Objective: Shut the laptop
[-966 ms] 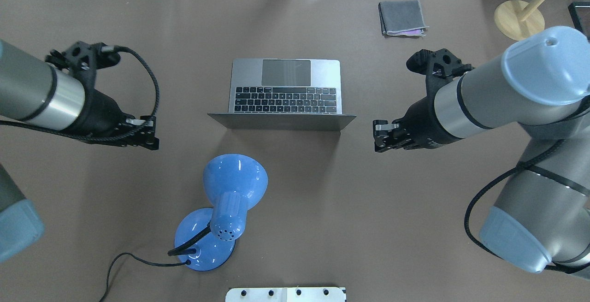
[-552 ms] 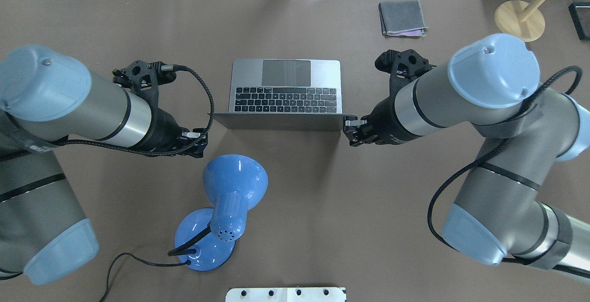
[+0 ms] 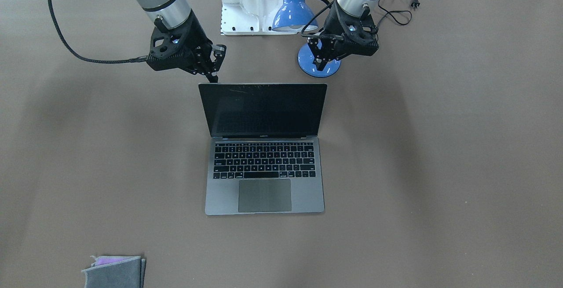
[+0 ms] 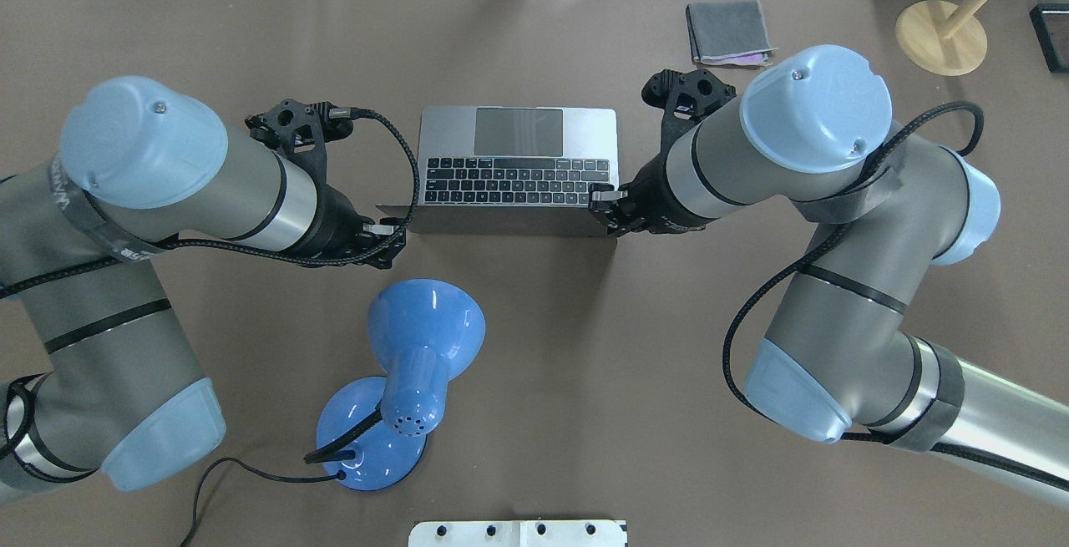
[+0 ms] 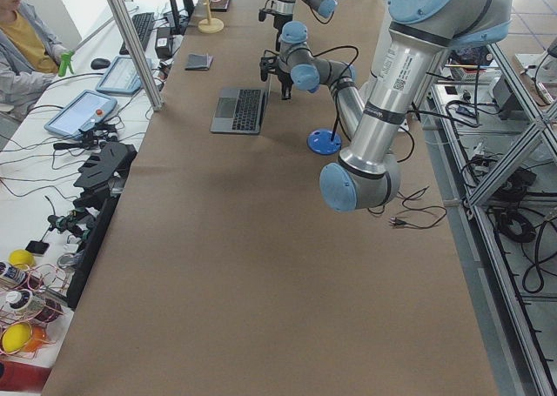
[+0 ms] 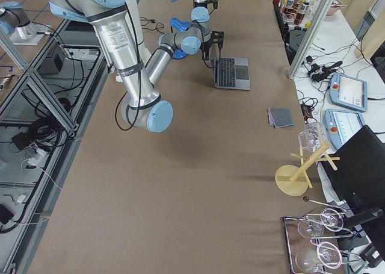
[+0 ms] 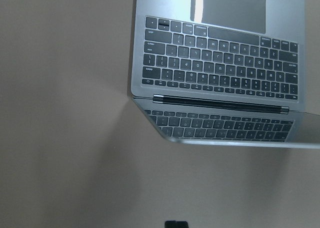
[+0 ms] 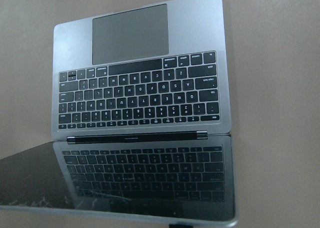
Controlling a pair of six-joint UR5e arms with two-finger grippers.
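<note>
Laptop (image 3: pixel 264 165) open, screen (image 3: pixel 263 110) facing fwd (long axis runs L–R).

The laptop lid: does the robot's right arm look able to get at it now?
Probably yes. The right tool hangs right at the top corner of the open laptop, and nothing stands between them.

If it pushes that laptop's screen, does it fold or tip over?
Likely folds: the rigid screen pivots on a hinge. The wide, flat base should resist tipping. It might slide a little on the smooth table.
</note>
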